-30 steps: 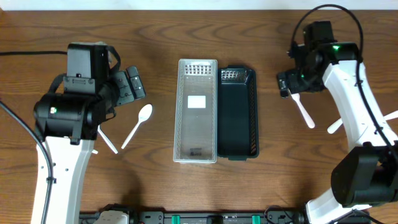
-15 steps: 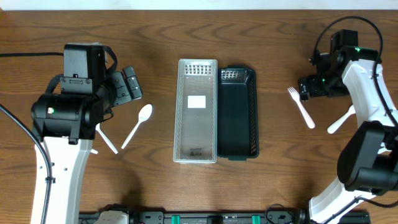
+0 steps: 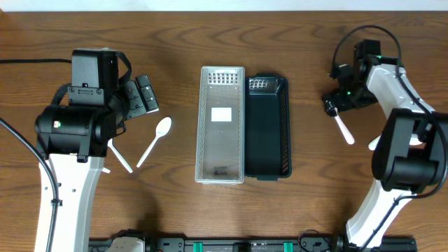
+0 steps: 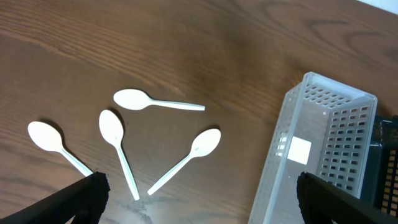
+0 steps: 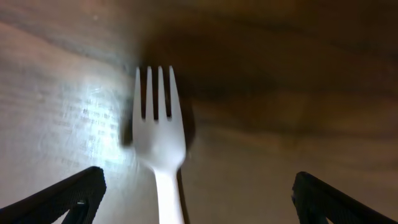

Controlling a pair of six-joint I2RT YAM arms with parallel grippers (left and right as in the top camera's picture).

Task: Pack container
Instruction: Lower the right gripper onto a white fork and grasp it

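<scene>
Wooden worktop [image 5: 298, 93] lies under my right pincer [image 5: 199, 196], wide open and empty; fork [image 5: 159, 134] looks light, thin, slippery: grip the neck.

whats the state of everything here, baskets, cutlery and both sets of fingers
clear basket: upright, empty
black basket: empty, right beside the clear one
four spoons: loose on the table, not packed
fork: flat on the table, not gripped
left fingers: open, holding nothing
right fingers: open, either side of the fork
</scene>
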